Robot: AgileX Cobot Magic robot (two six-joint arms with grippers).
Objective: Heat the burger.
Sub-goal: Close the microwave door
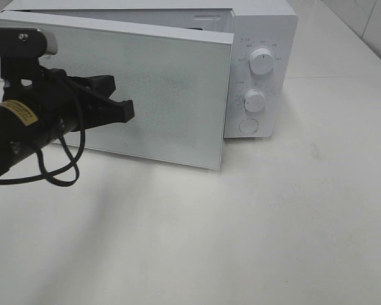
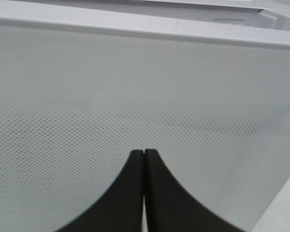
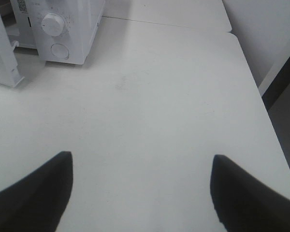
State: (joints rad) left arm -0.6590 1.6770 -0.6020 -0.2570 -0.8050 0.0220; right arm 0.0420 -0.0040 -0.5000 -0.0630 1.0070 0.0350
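The burger is out of view. A white microwave (image 1: 261, 57) stands at the back of the table, its door (image 1: 159, 95) swung partly open towards the front. My left gripper (image 1: 126, 112) is shut with nothing in it, its tip close against the door's dotted outer face (image 2: 145, 96). In the left wrist view the two black fingers (image 2: 135, 193) are pressed together in front of that face. My right gripper (image 3: 141, 162) is open over bare tabletop, out of the exterior high view. The microwave (image 3: 70, 29) lies far ahead of it.
Two round knobs (image 1: 261, 61) and a round button (image 1: 248, 126) sit on the microwave's control panel. The white table (image 1: 241, 241) spreads in front of and right of the microwave. Its right edge (image 3: 263, 111) shows in the right wrist view.
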